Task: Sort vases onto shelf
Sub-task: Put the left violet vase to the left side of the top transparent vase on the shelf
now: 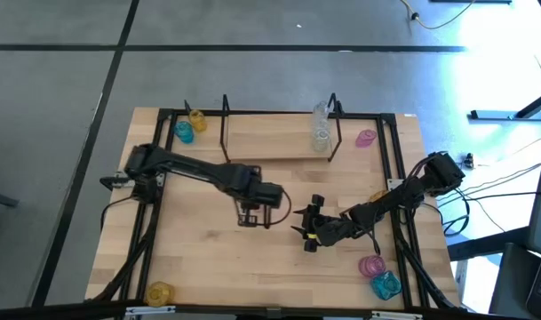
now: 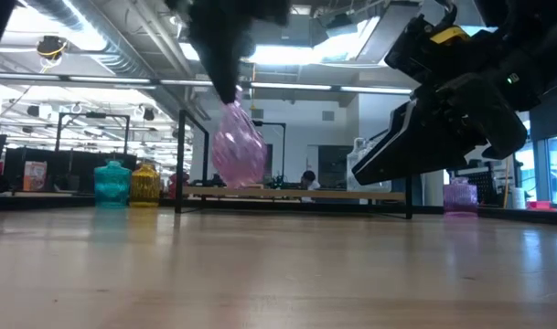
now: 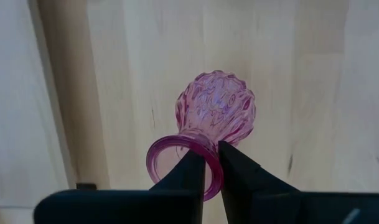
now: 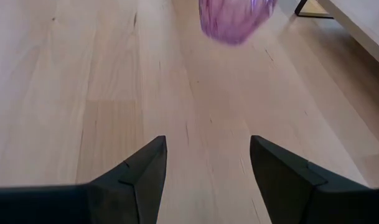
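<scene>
Hanging over the pale wood table [image 1: 199, 267] — left tool [image 3: 212, 163] pinching pink vase [image 3: 217, 112], right tool [image 4: 208, 163] wide.

Pink vase [image 4: 234, 22] top cut off by edge; left gripper [image 2: 228, 87] a dark blur.

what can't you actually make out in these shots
- High view: the pink ribbed glass vase pinched at its rim by the left gripper is hidden under that arm.
- Right wrist view: the same vase is cut off by the frame's edge.
- Low view: the left gripper shows as a dark blur; its fingers are unreadable.
</scene>
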Available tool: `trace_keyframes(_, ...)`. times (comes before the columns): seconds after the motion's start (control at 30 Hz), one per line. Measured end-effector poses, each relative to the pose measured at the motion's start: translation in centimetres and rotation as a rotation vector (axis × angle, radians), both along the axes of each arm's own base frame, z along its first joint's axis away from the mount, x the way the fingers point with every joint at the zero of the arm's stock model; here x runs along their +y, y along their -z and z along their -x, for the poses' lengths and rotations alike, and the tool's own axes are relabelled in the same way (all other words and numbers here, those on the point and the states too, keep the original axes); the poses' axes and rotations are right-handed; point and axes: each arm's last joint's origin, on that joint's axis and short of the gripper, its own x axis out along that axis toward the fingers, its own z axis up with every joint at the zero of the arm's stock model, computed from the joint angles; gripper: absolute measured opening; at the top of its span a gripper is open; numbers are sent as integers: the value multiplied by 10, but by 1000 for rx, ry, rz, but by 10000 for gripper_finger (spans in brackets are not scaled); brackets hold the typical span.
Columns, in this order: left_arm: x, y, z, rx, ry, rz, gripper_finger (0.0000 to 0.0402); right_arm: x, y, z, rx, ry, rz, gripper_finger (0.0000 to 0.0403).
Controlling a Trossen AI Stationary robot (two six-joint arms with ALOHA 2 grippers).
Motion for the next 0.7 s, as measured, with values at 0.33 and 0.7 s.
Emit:
trace_keyframes(0.33, -2, 29, -22, 59, -5, -5, 29, 0, 0, 0, 0, 0, 0, 216)
trace_keyframes(0.7, -5, 29, -30, -22, 1, 5, 68, 0, 0, 0, 0, 0, 0, 216)
